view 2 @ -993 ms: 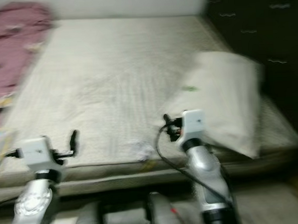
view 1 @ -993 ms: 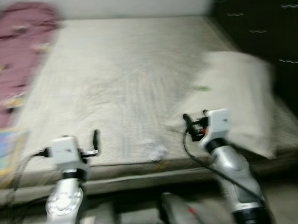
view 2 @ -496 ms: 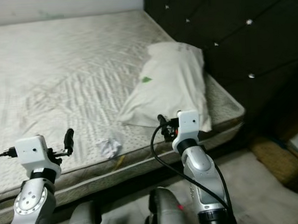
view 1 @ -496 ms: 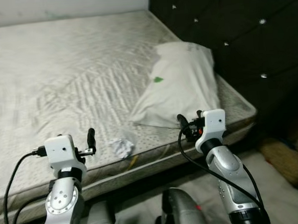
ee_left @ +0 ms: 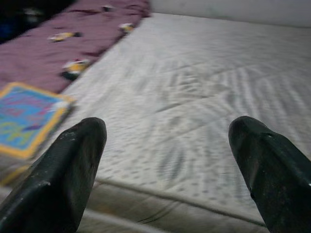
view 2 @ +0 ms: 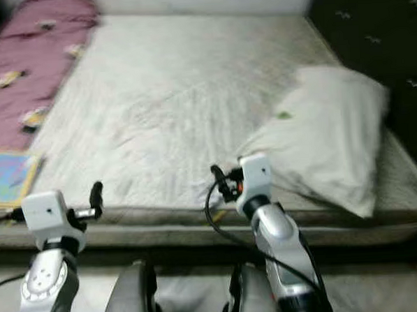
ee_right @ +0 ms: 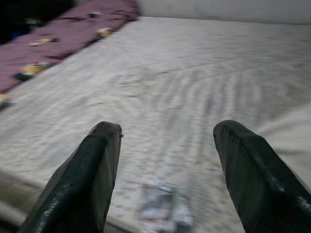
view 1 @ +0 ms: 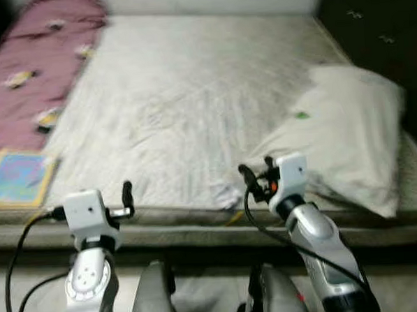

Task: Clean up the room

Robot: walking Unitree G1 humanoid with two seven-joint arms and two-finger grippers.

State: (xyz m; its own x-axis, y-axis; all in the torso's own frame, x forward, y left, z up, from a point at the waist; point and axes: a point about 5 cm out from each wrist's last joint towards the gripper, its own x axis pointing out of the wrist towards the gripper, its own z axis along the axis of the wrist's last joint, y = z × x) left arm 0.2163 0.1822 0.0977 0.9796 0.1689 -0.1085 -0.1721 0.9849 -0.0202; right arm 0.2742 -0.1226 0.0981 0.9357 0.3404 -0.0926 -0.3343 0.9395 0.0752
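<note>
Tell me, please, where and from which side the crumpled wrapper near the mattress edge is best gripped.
Probably across the middle of the crumpled wrapper, coming from the mattress's near edge and down from above. It lies low and flat near that edge, ahead of the open right gripper, so the fingers could straddle it and pinch its raised folds.

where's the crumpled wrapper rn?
The crumpled wrapper lies near the mattress's front edge, just ahead of the open right gripper, left of the pillow.
</note>
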